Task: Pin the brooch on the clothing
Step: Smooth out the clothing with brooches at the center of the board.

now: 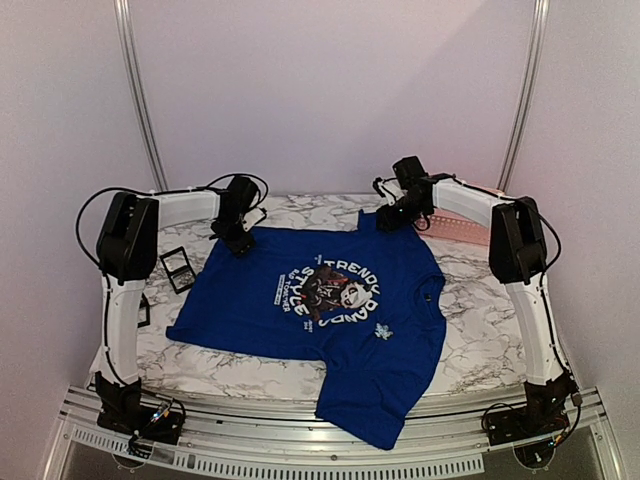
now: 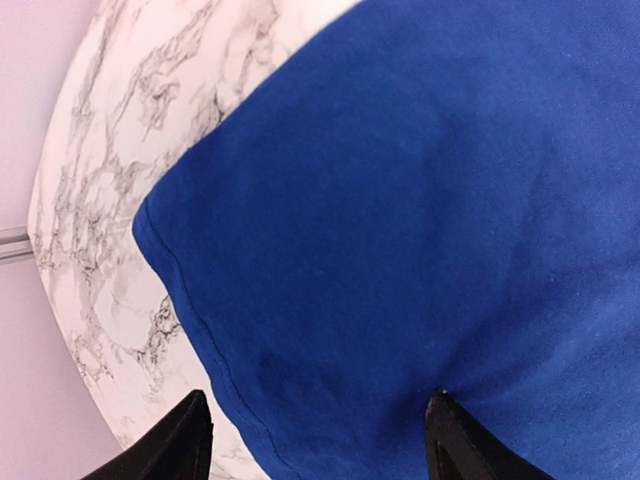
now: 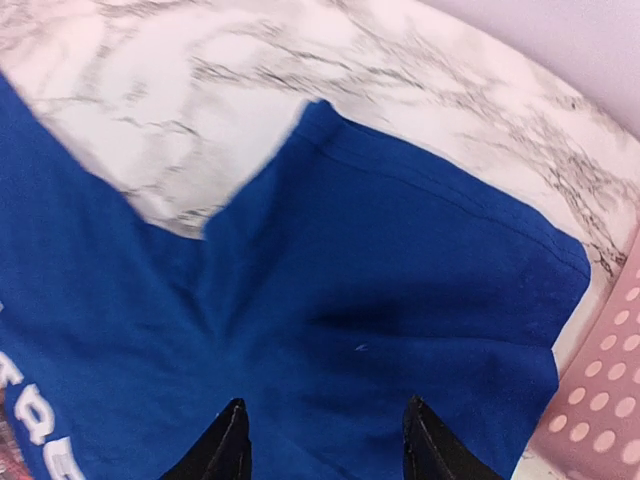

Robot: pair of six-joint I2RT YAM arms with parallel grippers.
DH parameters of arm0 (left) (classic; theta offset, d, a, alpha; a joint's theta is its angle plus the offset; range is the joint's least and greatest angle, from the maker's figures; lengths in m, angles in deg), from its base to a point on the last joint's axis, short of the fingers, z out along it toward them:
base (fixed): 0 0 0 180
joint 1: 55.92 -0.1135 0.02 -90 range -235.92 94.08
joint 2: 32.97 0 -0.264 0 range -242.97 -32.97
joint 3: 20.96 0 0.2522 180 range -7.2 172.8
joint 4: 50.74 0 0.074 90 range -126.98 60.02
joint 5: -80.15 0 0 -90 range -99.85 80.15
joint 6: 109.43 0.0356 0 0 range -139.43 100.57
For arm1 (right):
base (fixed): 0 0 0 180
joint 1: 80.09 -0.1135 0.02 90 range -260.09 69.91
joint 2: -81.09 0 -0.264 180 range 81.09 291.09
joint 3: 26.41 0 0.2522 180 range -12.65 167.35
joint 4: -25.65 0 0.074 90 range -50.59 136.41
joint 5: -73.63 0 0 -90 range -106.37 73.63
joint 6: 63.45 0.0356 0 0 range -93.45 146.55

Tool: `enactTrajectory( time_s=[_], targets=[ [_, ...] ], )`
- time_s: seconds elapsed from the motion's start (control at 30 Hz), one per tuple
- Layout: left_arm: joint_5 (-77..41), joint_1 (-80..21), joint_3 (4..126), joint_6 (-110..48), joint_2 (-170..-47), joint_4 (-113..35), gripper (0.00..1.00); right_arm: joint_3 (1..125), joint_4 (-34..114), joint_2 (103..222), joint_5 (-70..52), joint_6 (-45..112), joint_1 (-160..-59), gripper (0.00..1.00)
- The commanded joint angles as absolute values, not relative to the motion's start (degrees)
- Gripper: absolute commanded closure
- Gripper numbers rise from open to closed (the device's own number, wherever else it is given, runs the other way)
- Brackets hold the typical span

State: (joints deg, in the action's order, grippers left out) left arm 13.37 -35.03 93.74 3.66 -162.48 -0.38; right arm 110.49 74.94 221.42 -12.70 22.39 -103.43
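Centrally, the marble tabletop [image 1: 470, 340] carries the royal-blue clothing [image 1: 250, 300], spread flat at mid-frame, with one part lapping over the near edge. The left hand [image 2: 318, 420], fingers spread, stands over the shirt's upper-left corner. The right hand [image 3: 325, 425], fingers likewise apart, stands over the upper-right sleeve. A small pale brooch [image 1: 383, 332] lies on the fabric, lower right of the round print [image 1: 325, 290].

- The top external view looks down from above and behind the robot, far enough to hold the whole table [image 1: 470, 350].
- The left wrist view sits close over the T-shirt [image 2: 420, 220], at its corner at 11 o'clock.
- The right wrist view, equally close, faces its sleeve [image 3: 420, 280] at 1 o'clock. The top view shows both spots.
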Motion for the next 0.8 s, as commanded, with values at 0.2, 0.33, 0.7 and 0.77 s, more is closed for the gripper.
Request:
enactTrajectory(
  time_s=[0.2,0.33,0.7,0.77],
  targets=[
    [1.4,-32.7,85.5,7.4,-147.9,1.4,0.26,82.0,72.9,189.2,-1.1,31.5,-110.6,0.47],
    [-4.8,-29.7,76.8,9.5,-140.5,8.6,0.27,64.2,73.8,178.3,-0.9,41.3,-116.1,0.55],
    [2.0,-29.3,48.6,15.6,-126.5,6.5,0.31,37.5,70.6,168.9,-0.8,64.6,-128.2,0.88],
    [4.3,-29.8,45.9,15.7,-125.9,3.8,0.31,34.0,69.0,169.5,-0.4,66.8,-128.3,0.89]
  ],
)
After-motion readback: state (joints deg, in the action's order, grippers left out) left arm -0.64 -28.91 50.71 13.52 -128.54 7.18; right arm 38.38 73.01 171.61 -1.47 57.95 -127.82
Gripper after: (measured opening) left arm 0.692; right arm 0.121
